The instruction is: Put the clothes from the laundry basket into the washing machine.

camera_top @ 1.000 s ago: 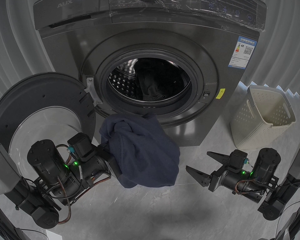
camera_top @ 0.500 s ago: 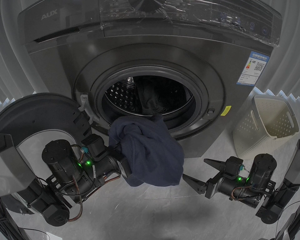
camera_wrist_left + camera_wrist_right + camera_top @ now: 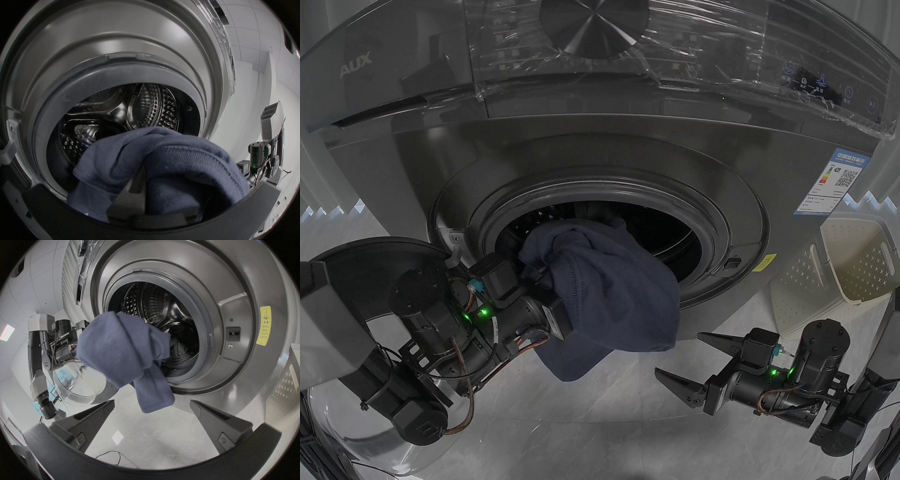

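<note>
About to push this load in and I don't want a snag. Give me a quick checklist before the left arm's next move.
1. Access: door swung aside from the opening: ok.
2. Grasp: left gripper shut on the navy garment: ok.
3. Entry: garment past the opening rim: not ok; its upper fold is at the mouth, the rest hangs outside.
4. Space in the drum: ok; one dark item lies inside.
5. Other arm: right gripper open, apart from the garment: ok.
6. Source: laundry basket emptied: ok.
</note>
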